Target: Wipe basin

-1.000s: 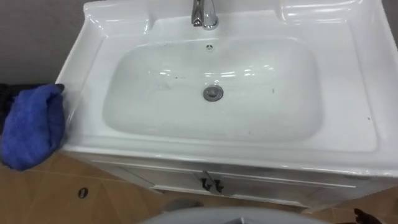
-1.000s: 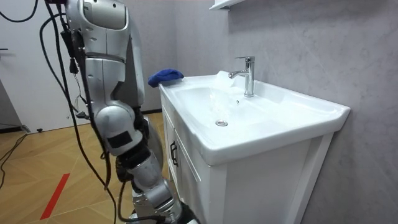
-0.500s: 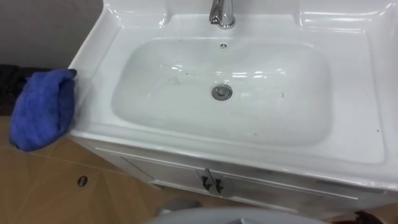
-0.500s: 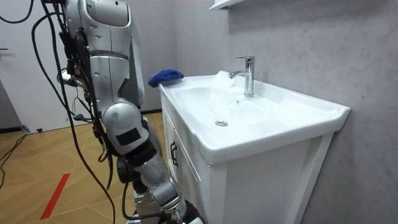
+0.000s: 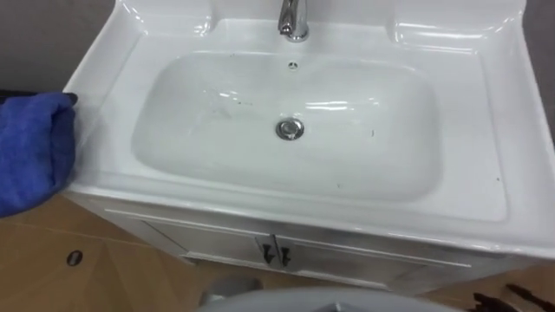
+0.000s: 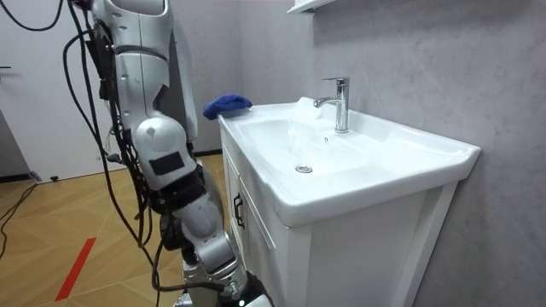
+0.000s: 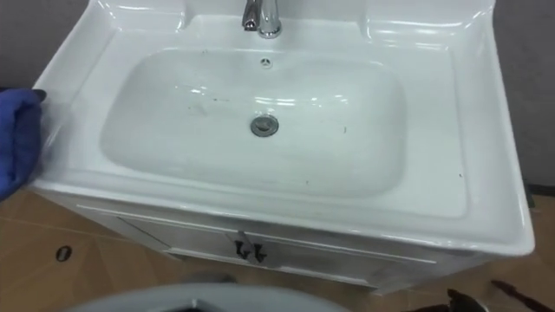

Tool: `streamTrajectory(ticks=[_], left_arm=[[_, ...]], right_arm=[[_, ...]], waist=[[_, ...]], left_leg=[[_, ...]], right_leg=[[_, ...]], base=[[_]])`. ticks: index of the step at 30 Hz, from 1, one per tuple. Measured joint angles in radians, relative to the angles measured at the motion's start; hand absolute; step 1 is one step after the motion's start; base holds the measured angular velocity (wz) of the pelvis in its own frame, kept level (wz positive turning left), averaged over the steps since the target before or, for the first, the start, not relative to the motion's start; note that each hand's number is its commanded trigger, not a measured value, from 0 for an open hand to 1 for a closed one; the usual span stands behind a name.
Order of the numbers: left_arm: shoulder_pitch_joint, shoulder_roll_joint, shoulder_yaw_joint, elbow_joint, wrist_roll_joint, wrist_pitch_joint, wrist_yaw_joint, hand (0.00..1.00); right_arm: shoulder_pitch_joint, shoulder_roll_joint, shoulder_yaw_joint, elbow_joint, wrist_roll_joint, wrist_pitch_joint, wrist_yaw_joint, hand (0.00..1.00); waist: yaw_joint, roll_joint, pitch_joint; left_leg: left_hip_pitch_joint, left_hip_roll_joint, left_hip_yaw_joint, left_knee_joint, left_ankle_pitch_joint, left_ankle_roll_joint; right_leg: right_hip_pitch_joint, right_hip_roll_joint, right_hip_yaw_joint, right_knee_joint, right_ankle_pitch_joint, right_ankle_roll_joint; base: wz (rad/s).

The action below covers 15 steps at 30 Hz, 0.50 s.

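Leftward, blue cloth [image 5: 30, 152] over basin edge

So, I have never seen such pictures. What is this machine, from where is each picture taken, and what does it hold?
It is a humanoid robot standing before a white ceramic wash basin on a white cabinet. Two pictures come from cameras in its head, looking down; the third from a camera standing in the room. A chrome tap stands at the back rim; a round metal drain sits in the bowl. A blue cloth hangs over the left rim. The right hand shows at the lower right corner.
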Motion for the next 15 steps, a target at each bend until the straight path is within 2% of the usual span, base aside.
streamTrajectory(ticks=[2, 7, 12, 15], left_arm=[[-0.025, -0.001, -0.059, 0.0, -0.002, -0.006, -0.018, 0.0], [-0.075, -0.002, -0.171, 0.002, -0.001, -0.037, -0.074, 0.0], [-0.09, -0.013, -0.177, 0.002, -0.002, -0.041, -0.148, 0.0], [-0.091, -0.019, -0.218, 0.001, 0.0, -0.042, -0.19, 0.0]], right_arm=[[-0.02, 0.002, 0.024, -0.006, 0.01, 0.001, 0.006, 0.0], [-0.082, 0.004, 0.093, 0.009, 0.001, 0.011, 0.016, 0.0], [-0.085, 0.014, 0.151, 0.009, 0.0, 0.02, 0.04, 0.0], [-0.084, 0.026, 0.154, 0.009, 0.0, 0.021, 0.045, 0.0]], waist=[[0.0, -0.02, 0.0054], [0.009, -0.029, 0.0079], [0.018, -0.04, 0.0114], [0.019, -0.042, 0.0128]], left_leg=[[-0.019, 0.005, 0.001, 0.016, -0.009, 0.002], [-0.08, 0.023, 0.005, 0.078, -0.037, 0.01], [-0.097, 0.042, 0.015, 0.124, -0.075, 0.013], [-0.1, 0.049, 0.024, 0.137, -0.087, 0.02]], right_leg=[[-0.01, 0.006, 0.001, -0.004, 0.006, 0.001], [-0.042, 0.021, -0.001, -0.006, 0.019, 0.001], [-0.041, 0.045, 0.022, -0.007, 0.029, 0.008], [-0.04, 0.051, 0.026, -0.013, 0.045, 0.013]], base=[[0.0], [-0.01], [-0.13], [-0.11]])
